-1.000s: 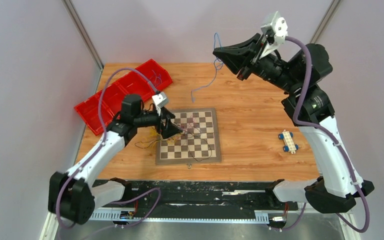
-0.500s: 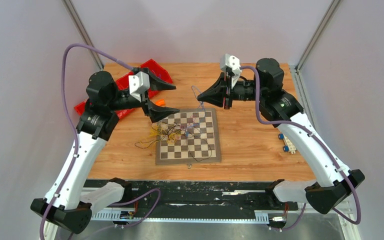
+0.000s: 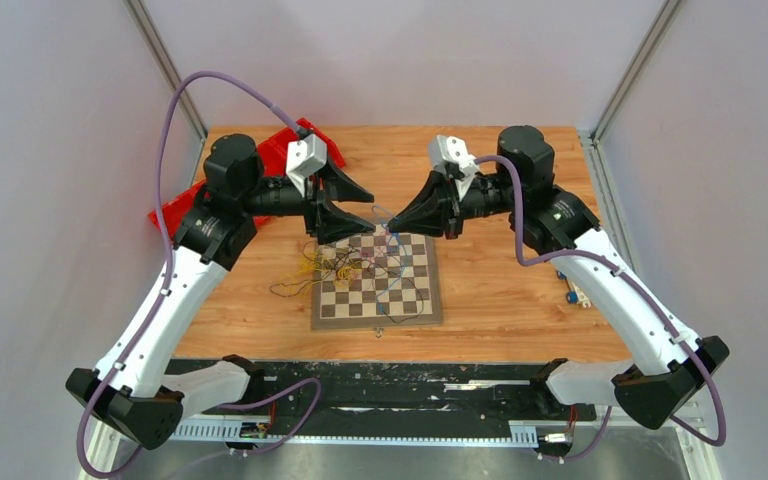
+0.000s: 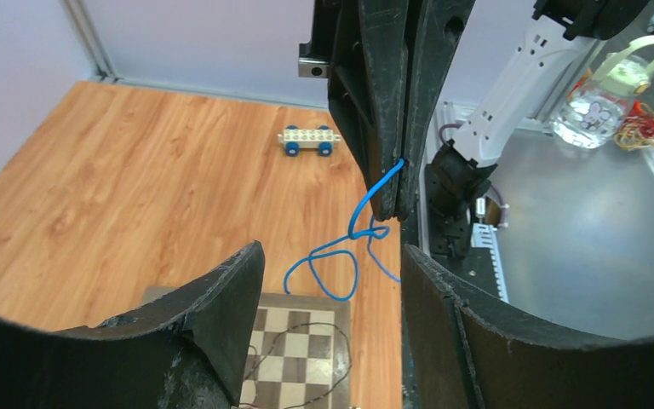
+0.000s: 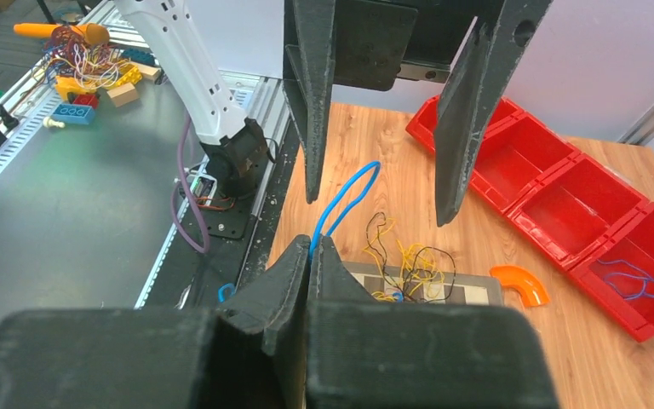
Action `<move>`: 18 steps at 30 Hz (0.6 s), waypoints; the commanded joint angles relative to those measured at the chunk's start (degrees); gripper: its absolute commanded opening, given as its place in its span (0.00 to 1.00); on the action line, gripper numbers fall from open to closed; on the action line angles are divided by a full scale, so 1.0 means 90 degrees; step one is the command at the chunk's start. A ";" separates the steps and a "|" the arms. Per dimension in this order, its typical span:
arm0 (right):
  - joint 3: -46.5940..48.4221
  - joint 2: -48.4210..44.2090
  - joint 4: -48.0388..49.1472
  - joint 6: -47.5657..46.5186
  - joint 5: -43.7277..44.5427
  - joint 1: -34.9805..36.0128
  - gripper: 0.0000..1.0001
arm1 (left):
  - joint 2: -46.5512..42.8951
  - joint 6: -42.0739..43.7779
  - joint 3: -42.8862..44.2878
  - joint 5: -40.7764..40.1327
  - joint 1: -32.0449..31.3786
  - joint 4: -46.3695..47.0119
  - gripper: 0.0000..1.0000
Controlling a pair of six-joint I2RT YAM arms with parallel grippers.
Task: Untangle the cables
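Note:
My right gripper (image 3: 394,224) is shut on a thin blue cable (image 3: 393,240) and holds it high above the far edge of the chessboard (image 3: 400,300). In the right wrist view the cable (image 5: 349,192) rises from the closed tips (image 5: 311,244). My left gripper (image 3: 372,212) is open and empty, facing the right one tip to tip. In the left wrist view its jaws (image 4: 332,251) stand wide, and the blue cable (image 4: 359,209) hangs in loops between them. A tangle of yellow, orange and black cables (image 3: 345,268) lies on the board's left part and shows in the right wrist view (image 5: 404,264).
Red bins (image 3: 185,215) stand at the far left, one holding blue cables (image 5: 639,277). An orange curved piece (image 5: 519,285) lies near the board. A white toy car with blue wheels (image 4: 308,141) sits on the right, partly behind my right arm (image 3: 578,290).
My right gripper came down and left from high at the back, carrying the blue cable. My left gripper rose higher above the board and turned, open, to face it.

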 commanded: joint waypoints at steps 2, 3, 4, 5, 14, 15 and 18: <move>-0.0012 0.0005 0.0009 -0.0267 -0.0226 0.0126 0.00 | 0.0004 -0.0646 0.0270 0.0216 -0.0146 0.0255 0.67; -0.0004 0.0019 0.0010 -0.0273 -0.0220 0.0147 0.00 | 0.0003 -0.0713 0.0264 0.0238 -0.0162 0.0366 0.65; 0.0003 0.0035 0.0010 -0.0275 -0.0220 0.0171 0.00 | -0.0002 -0.0878 0.0248 0.0254 -0.0175 0.0434 0.64; 0.0009 0.0057 0.0008 -0.0273 -0.0201 0.0182 0.00 | 0.0011 -0.1034 0.0254 0.0277 -0.0189 0.0567 0.61; 0.0210 0.0115 0.0038 -0.0249 0.0691 0.0217 0.12 | 0.0155 -0.1767 0.0355 0.0324 -0.0145 0.0838 0.00; 0.0199 0.0106 0.0044 -0.0228 0.0870 0.0211 0.15 | 0.0152 -0.1769 0.0285 0.0306 -0.0103 0.0875 0.00; 0.0143 0.0071 0.0069 -0.0059 0.1675 0.0137 0.51 | 0.0174 -0.2232 0.0130 0.0206 0.0315 0.1555 0.00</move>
